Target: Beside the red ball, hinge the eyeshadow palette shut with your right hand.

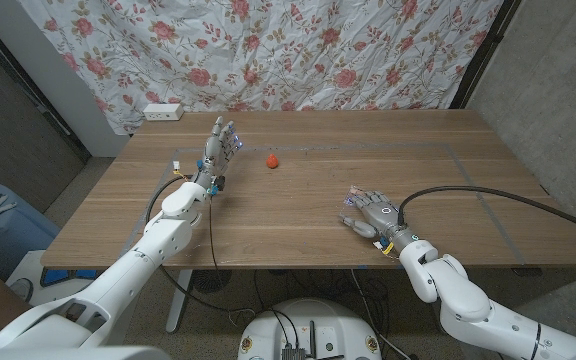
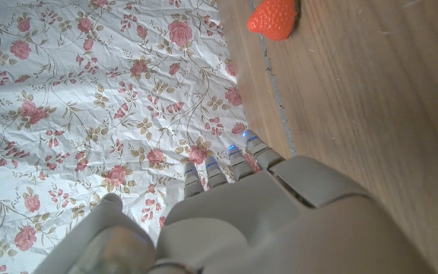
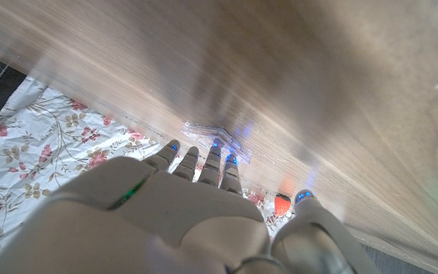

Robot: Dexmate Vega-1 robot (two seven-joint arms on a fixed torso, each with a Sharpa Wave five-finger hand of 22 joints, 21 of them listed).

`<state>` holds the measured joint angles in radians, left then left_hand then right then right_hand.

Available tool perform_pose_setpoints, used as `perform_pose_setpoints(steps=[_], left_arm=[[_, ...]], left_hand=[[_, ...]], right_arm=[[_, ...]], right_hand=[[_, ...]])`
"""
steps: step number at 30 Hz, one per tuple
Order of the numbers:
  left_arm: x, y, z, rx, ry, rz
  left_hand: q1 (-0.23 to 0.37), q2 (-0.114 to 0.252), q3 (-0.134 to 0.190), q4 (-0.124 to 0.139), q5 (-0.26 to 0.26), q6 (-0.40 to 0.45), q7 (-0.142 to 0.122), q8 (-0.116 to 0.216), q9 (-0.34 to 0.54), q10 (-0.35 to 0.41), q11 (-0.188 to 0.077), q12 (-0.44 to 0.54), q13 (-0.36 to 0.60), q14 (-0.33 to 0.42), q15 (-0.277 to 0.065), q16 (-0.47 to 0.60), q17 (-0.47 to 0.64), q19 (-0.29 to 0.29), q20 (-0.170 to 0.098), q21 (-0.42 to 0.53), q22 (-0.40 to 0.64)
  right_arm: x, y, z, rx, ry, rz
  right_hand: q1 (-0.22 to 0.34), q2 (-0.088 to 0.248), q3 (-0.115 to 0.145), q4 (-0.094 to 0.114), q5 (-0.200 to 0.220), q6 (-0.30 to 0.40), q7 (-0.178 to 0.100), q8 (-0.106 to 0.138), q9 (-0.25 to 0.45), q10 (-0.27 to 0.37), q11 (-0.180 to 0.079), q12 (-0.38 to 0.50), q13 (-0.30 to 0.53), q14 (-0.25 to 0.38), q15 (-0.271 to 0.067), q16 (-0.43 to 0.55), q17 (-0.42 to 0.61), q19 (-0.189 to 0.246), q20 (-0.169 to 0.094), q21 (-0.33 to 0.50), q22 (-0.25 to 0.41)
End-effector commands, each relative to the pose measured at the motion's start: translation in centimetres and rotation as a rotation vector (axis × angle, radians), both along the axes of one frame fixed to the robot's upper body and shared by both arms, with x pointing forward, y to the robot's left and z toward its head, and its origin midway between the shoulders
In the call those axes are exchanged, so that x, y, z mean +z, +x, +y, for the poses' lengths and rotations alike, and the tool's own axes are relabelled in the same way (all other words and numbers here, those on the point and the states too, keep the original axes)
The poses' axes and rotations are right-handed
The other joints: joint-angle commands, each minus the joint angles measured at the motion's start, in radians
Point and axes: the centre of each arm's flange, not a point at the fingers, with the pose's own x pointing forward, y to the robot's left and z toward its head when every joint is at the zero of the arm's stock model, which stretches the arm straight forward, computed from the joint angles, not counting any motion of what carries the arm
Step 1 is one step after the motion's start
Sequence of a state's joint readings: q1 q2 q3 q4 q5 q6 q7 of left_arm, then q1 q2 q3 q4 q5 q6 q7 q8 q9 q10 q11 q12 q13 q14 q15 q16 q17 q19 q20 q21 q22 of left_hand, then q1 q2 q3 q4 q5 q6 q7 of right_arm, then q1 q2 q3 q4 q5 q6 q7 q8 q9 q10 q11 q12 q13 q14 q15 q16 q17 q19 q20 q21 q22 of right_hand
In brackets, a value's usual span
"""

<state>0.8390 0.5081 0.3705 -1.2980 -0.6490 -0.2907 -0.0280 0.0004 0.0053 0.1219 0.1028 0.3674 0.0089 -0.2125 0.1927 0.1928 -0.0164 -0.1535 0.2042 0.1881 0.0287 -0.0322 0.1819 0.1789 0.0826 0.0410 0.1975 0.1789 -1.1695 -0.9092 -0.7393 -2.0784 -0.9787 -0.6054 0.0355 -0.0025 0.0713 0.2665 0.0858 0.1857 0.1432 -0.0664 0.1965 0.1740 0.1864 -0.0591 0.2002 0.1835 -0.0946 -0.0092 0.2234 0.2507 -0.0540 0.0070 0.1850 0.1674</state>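
Resting on table [image 1: 298, 215] — right hand [image 1: 371, 213] | red object [image 1: 272, 160] — far side

The wide wooden table [image 1: 308, 215] lies open between the two hands. Standing on that stretch is a small red strawberry-shaped object [image 1: 272, 160], near the far edge, just beside the raised left hand [image 1: 220, 145]. The right hand [image 1: 372, 214] sits low near the front edge. A white power strip [image 1: 162, 111] lies on the far left corner.

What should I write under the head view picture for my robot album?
Two robot hands, left and right, wait on a wooden table near a small red strawberry-like thing.
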Motion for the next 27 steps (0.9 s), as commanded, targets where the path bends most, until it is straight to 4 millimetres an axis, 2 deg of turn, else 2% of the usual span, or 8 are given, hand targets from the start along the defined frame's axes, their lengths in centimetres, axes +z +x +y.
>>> perform_pose_setpoints(steps=[1, 27], left_arm=[[0.0, 0.0, 0.0, 0.000, 0.000, 0.000], [0.0, 0.0, 0.0, 0.000, 0.000, 0.000]], left_hand=[[0.005, 0.010, 0.009, -0.002, 0.007, -0.003, -0.007, 0.005, 0.004, 0.001, -0.006, 0.005, 0.004, 0.005, -0.024, 0.006, 0.005, 0.007, 0.001, 0.004, 0.004], [0.005, 0.009, 0.009, -0.002, 0.007, -0.002, -0.007, 0.005, 0.004, 0.001, -0.006, 0.005, 0.004, 0.003, -0.023, 0.006, 0.005, 0.007, 0.001, 0.004, 0.004]], right_arm=[[-0.8, 0.1, 0.0, -0.011, -0.027, 0.020], [1.9, -1.0, 0.6, 0.061, 0.061, -0.108]], right_hand=[[0.002, 0.019, 0.001, 0.008, 0.006, 0.014, 0.000, 0.008, 0.004, 0.033, -0.007, 0.003, 0.002, 0.000, -0.006, 0.008, 0.002, -0.008, -0.008, -0.002, 0.003], [0.010, 0.018, 0.001, 0.014, 0.008, 0.007, -0.005, 0.000, 0.004, 0.018, -0.016, -0.007, 0.002, 0.007, -0.011, 0.009, -0.002, 0.008, -0.011, 0.008, 0.003]])
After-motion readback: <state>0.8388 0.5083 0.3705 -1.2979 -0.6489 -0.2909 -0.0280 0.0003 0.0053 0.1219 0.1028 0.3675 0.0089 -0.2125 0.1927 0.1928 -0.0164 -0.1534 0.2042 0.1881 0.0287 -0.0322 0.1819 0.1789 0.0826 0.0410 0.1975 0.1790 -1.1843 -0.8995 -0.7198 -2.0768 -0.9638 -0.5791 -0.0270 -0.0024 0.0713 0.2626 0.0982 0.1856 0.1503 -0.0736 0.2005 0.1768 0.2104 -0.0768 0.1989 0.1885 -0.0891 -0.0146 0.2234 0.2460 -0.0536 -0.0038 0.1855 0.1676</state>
